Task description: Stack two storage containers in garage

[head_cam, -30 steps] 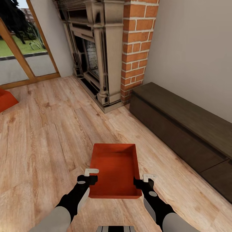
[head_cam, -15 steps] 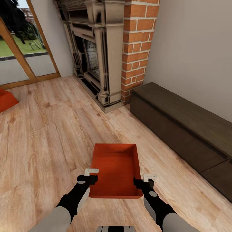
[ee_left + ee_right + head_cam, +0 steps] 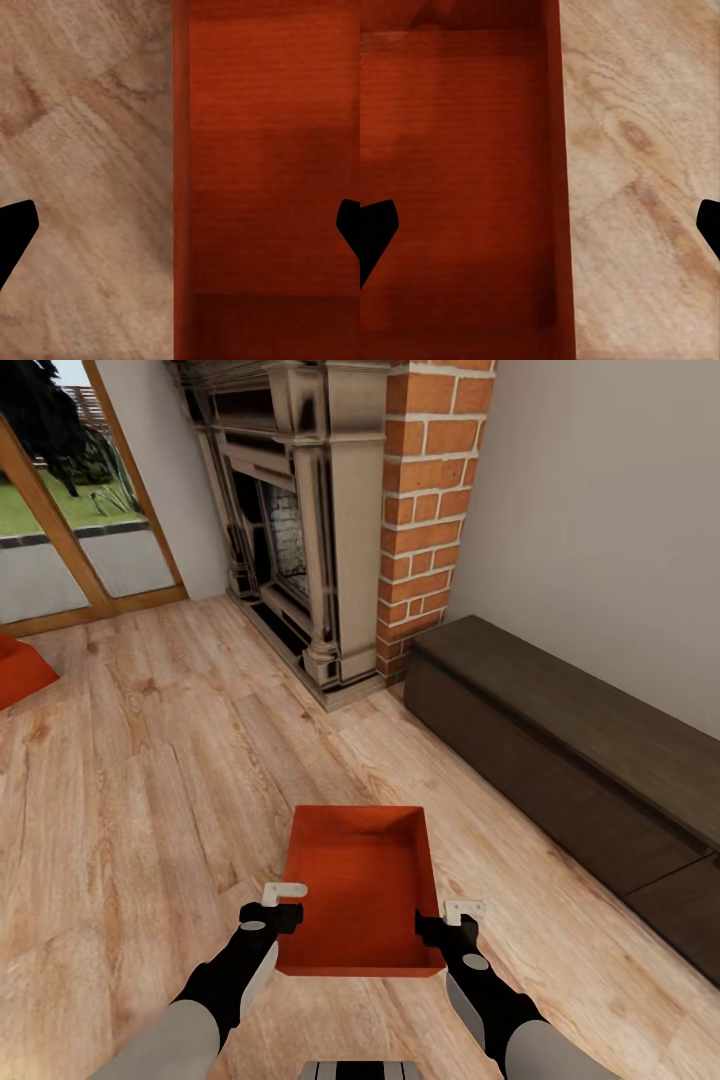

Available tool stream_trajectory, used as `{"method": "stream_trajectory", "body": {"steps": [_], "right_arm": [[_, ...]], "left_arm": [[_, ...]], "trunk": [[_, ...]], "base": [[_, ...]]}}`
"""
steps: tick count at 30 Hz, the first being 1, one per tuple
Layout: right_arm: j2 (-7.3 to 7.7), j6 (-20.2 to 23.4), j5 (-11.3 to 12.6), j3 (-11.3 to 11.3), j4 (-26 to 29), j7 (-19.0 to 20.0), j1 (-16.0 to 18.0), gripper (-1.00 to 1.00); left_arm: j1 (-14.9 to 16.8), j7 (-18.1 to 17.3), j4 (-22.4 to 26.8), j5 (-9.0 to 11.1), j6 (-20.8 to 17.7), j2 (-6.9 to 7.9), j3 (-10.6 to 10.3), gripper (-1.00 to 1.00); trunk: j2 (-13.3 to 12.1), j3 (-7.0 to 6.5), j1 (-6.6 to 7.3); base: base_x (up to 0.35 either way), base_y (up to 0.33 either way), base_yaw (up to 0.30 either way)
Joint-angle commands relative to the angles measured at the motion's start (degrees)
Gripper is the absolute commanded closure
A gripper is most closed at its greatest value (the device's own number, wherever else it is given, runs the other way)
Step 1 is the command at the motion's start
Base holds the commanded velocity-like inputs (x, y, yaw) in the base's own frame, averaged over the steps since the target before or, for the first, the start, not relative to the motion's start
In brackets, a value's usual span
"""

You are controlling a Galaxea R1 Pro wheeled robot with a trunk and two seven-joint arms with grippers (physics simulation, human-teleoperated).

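One orange-red storage container [image 3: 360, 880] sits on the living room's wood-plank floor [image 3: 150, 780] right in front of me, open side up and empty. My left gripper [image 3: 285, 905] is at its left long wall near the close end, my right gripper [image 3: 450, 920] at its right long wall. In the left wrist view the left gripper [image 3: 180, 225] is open and straddles the container [image 3: 270, 187] wall. In the right wrist view the right gripper [image 3: 540, 225] is open and straddles the container [image 3: 457, 187] wall the same way. A second storage container [image 3: 15, 670] pokes in at the far left edge.
A stone fireplace [image 3: 300, 510] with a brick column [image 3: 430, 490] stands ahead. A long, low dark cabinet [image 3: 560, 760] runs along the beige wall on the right. A wood-framed glass door [image 3: 60, 530] is at the back left.
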State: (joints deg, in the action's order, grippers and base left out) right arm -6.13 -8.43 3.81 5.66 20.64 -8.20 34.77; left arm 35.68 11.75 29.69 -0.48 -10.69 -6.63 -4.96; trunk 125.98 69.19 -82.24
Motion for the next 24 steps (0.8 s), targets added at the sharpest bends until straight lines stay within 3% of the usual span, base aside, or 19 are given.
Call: {"method": "stream_trajectory", "body": {"steps": [1, 24], "right_arm": [[0.04, -0.2, 0.4, 0.5, -0.1, -0.4, 0.0, -1.00], [0.07, -0.5, 0.3, 0.4, -0.1, -0.4, 0.0, -1.00]], "left_arm": [[0.0, 0.4, 0.1, 0.0, -0.4, 0.04, -0.3, -1.00], [0.0, 0.4, 0.1, 0.0, -0.4, 0.04, -0.4, -1.00]], "trunk": [[0.0, 0.04, 0.01], [0.0, 0.04, 0.01]], "base": [[0.000, 0.002, 0.000], [0.018, 0.020, 0.000]]}}
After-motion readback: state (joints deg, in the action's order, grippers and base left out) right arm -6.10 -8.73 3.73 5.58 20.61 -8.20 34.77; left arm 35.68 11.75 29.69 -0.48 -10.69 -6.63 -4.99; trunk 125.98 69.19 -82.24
